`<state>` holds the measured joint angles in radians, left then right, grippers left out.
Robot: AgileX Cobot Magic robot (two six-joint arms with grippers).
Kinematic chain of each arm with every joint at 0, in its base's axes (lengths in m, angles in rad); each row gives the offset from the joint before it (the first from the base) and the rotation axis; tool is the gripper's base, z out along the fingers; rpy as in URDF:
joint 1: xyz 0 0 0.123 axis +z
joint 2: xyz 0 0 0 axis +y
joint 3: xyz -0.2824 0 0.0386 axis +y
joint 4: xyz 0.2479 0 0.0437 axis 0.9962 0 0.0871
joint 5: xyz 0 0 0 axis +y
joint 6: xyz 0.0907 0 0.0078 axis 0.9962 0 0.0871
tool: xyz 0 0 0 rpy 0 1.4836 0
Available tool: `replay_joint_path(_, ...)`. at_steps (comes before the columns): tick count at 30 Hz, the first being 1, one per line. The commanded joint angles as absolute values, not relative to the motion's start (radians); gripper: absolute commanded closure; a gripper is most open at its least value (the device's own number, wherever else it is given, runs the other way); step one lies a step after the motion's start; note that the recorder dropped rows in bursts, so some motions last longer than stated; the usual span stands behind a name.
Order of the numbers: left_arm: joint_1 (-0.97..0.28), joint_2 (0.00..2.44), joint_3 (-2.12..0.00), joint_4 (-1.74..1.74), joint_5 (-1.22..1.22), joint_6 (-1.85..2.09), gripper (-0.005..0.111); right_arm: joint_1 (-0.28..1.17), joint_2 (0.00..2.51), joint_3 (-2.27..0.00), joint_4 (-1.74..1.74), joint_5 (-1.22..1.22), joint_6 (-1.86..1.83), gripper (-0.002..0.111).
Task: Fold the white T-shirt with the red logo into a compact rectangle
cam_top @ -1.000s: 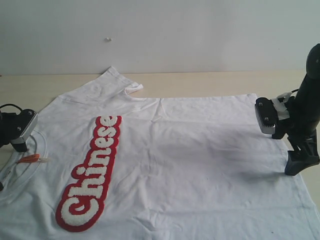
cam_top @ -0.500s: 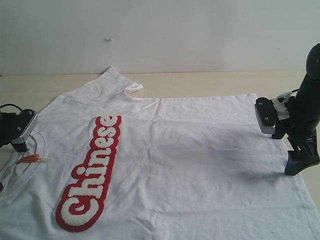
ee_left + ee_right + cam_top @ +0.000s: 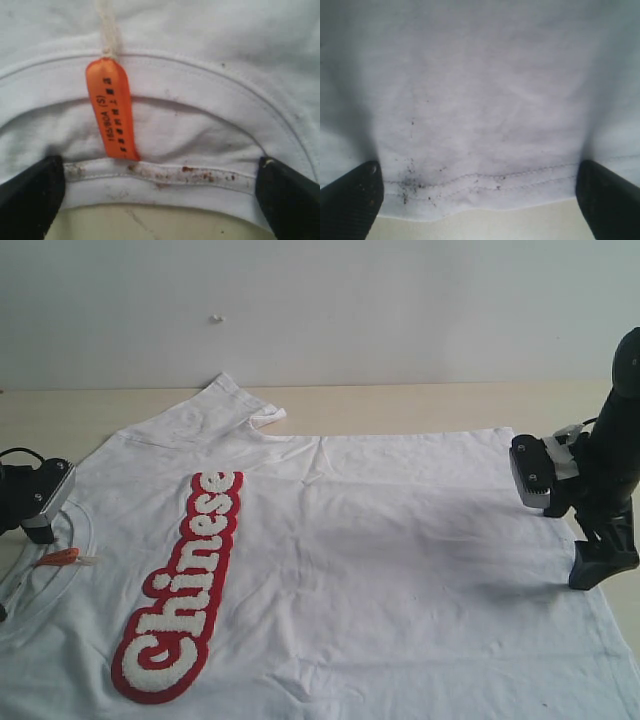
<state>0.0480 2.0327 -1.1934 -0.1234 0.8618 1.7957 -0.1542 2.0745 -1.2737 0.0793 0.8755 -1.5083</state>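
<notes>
No movement; end effectors [image 3: 160, 167] [image 3: 477, 170] fully open, empty.

We've got both sitting low, one at each side. Our left gripper [image 3: 160, 194] has its jaws spread wide, right gripper [image 3: 479, 199] same deal, with the right arm [image 3: 618, 455] standing upright above it.

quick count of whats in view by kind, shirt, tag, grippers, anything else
T-shirt: 1
logo: 1
tag: 1
grippers: 2, the left gripper and the right gripper
table: 1
total: 6
</notes>
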Motion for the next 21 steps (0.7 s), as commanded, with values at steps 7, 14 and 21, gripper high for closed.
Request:
replay_joint_path(7, 0.05, 2.055, -1.188, -0.112, 0.859, 1.786, 0.003, -0.152, 2.073, -1.273, 0.091, 0.865, -1.517, 0.003)
replay_joint_path(14, 0.05, 2.055, -1.188, -0.112, 0.859, 1.786, 0.003, -0.152, 2.073, -1.273, 0.101, 0.858, -1.517, 0.003)
replay_joint_path(21, 0.05, 2.055, -1.188, -0.112, 0.859, 1.786, 0.003, -0.152, 2.073, -1.273, 0.097, 0.823, -1.517, 0.008)
